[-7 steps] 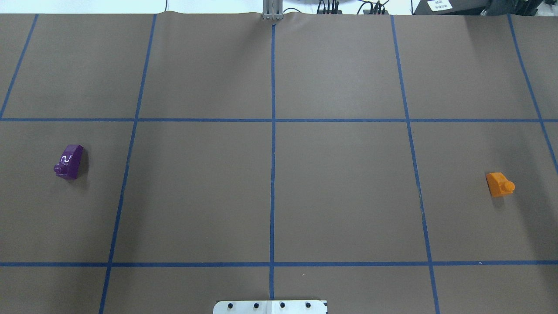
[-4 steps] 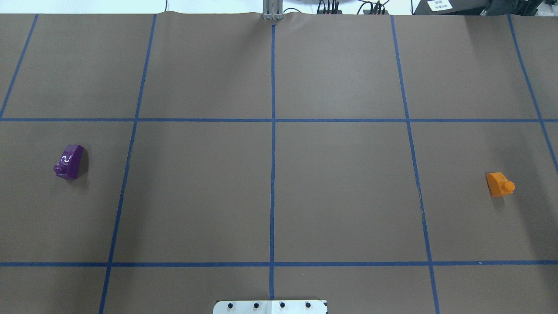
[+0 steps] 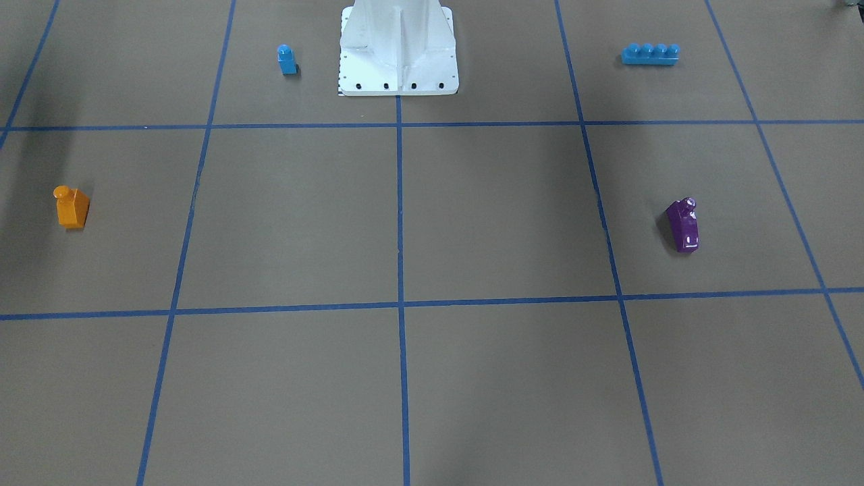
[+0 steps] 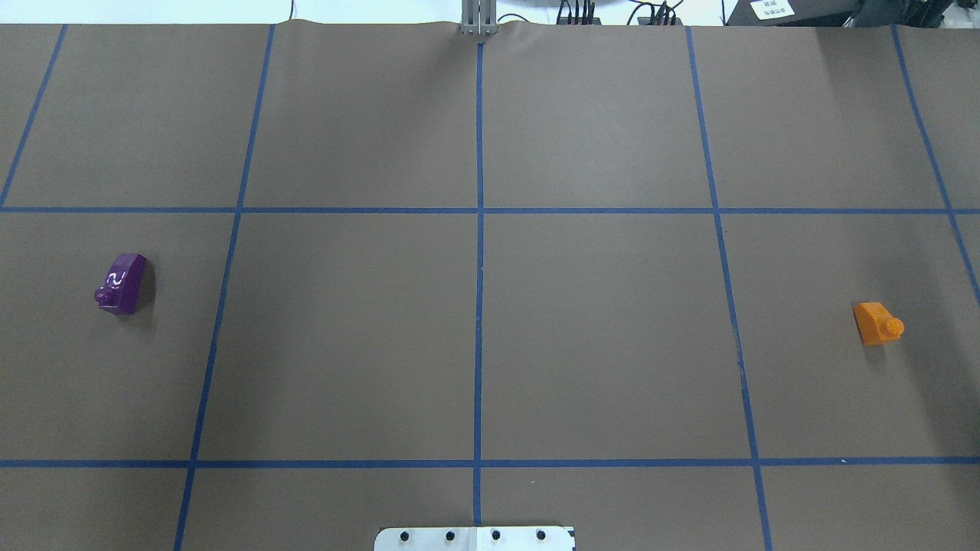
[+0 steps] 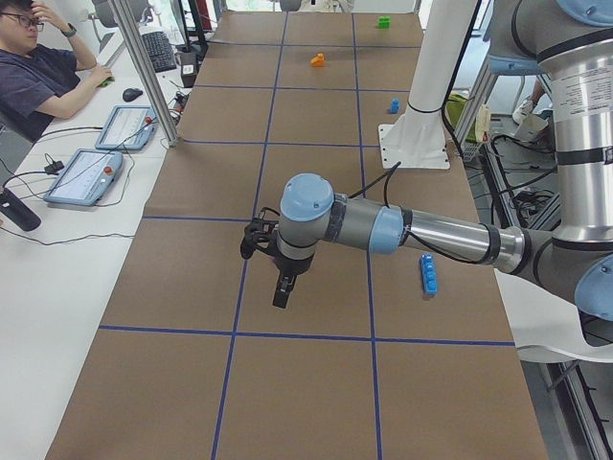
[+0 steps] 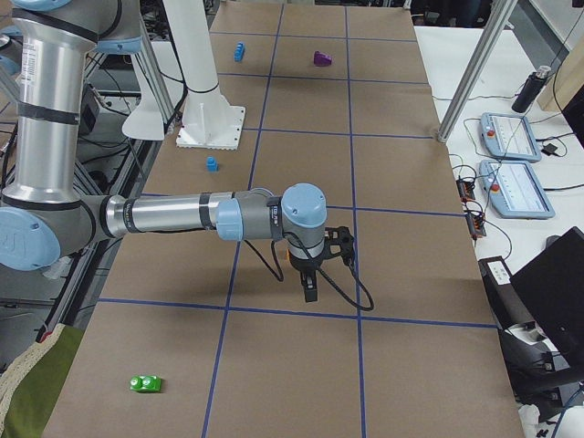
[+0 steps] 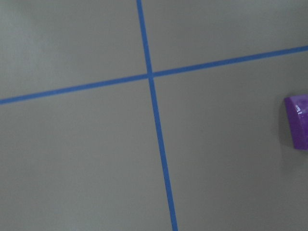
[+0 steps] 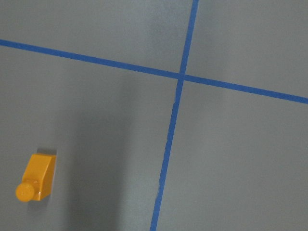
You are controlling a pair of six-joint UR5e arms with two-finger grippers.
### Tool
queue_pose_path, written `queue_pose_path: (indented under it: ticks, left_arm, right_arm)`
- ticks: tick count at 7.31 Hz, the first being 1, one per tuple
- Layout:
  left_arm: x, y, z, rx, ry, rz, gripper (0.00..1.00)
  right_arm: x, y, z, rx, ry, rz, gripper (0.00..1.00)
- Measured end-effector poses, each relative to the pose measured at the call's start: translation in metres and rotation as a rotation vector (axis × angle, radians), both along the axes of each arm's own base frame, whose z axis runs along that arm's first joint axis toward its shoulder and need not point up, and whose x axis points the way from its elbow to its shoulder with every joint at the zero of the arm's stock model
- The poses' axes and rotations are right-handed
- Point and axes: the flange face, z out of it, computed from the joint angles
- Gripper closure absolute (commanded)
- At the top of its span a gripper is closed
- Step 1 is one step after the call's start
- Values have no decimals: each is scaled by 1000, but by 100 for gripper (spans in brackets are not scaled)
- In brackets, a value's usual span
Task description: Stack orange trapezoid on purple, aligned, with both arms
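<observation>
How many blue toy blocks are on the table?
2. The small blue block stands beside the white pedestal, on the robot's right; the long blue brick lies on its left. Others may be hidden.

A robotics lab is shown. A long table point(image 4: 612, 344) is covered in brown paper and gridded with blue tape point(image 4: 478, 306); arms point(image 6: 173, 214) are extended over it, and pendants point(image 6: 509, 137), a keyboard point(image 5: 158, 50) and an operator point(image 5: 38, 77) are seen along a side bench point(image 5: 57, 287).

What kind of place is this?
Probably a robotics lab: grey-and-silver jointed robot arms reach over a brown paper-covered table marked with a blue tape grid, and a seated operator has grey control tablets alongside.
</observation>
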Motion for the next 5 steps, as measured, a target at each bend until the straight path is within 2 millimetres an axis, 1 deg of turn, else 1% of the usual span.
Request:
queue_pose_path:
  ticks: [1, 2, 3, 4, 5]
  left_arm:
    - [2, -7, -6, 5, 7, -19, 0]
    - [9, -13, -11, 18, 12, -16, 0]
    - [31, -19, -14, 31, 17, 23, 0]
    - [70, -27, -18, 16, 25, 77, 0]
    - [108, -35, -24, -25, 34, 94, 0]
  right_arm:
    - [-2, -5, -5, 9, -1, 8, 0]
    - [-5, -9, -10, 16, -2, 11, 0]
    - [-8, -12, -13, 21, -4, 11, 0]
    - [-13, -14, -16, 21, -7, 14, 0]
    - [-20, -17, -21, 23, -12, 30, 0]
